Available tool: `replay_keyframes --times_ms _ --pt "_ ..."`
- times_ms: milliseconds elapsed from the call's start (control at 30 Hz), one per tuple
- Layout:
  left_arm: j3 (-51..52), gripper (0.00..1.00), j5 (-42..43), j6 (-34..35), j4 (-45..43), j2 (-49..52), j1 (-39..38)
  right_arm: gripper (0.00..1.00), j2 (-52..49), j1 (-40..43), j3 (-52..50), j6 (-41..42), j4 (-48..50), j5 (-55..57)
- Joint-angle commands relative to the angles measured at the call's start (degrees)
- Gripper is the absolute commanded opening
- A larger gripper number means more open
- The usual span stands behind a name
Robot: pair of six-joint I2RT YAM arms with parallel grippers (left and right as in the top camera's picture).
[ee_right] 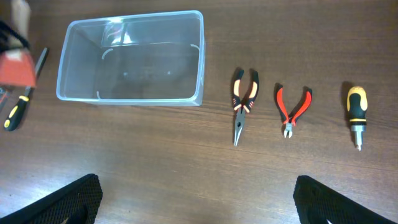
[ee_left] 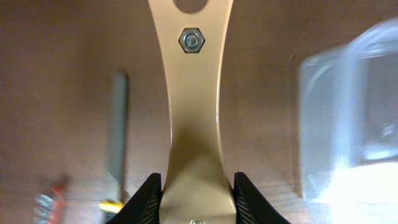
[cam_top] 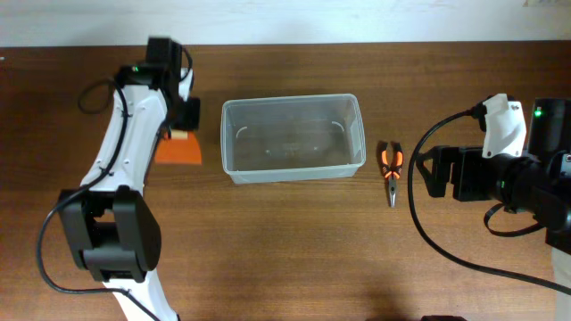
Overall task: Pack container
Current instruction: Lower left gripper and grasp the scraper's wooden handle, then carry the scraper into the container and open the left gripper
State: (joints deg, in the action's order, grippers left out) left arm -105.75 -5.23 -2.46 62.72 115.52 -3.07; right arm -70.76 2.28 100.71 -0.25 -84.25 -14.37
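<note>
Brown wooden table (cam_top: 294,241), white wall (cam_top: 357,18)

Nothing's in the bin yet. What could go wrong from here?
The empty container is light-looking clear plastic; a wrist brushing its rim might shove it. The pliers and red cutters lie side by side, so the wide-open right gripper could nudge one while taking the other.

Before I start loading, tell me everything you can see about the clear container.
The container is a clear, see-through plastic bin, rectangular with rounded corners and a raised rim. It stands upright and open-topped, with no lid on it and nothing inside. Its long side runs left to right in the overhead view, and it sits flat near the middle of the brown wooden table. Only the table touches it.
</note>
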Motion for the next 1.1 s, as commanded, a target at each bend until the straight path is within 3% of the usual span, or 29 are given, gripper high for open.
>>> replay_keyframes --times_ms 0,100,233,400,533,800,1067 --pt "-7.96 0.08 -0.57 -7.56 1.25 -2.67 -3.02 0.99 0.22 0.44 0.22 -0.35 0.0 0.72" --pt "-11.89 0.08 -0.55 -14.71 1.18 -2.73 -6.62 0.99 0.22 0.44 0.22 -0.35 -0.02 0.72" --pt "-12.31 0.05 0.76 -29.9 -0.09 -2.71 -13.09 0.99 0.22 0.44 0.22 -0.35 -0.02 0.72" --pt "-12.26 0.02 9.07 -50.12 -0.09 -2.62 -20.28 0.99 0.22 0.44 0.22 -0.35 -0.02 0.72" --pt "-11.91 0.02 9.11 -60.74 -0.07 -2.6 -23.89 0.99 0.22 0.44 0.22 -0.35 -0.57 0.72" --pt "-8.83 0.02 9.11 -69.44 -0.79 0.28 -24.79 0.99 0.22 0.44 0.22 -0.35 -1.95 1.2" --pt "-8.68 0.02 7.93 -69.64 -2.27 9.66 -24.52 0.99 0.22 0.44 0.22 -0.35 -2.93 1.2"
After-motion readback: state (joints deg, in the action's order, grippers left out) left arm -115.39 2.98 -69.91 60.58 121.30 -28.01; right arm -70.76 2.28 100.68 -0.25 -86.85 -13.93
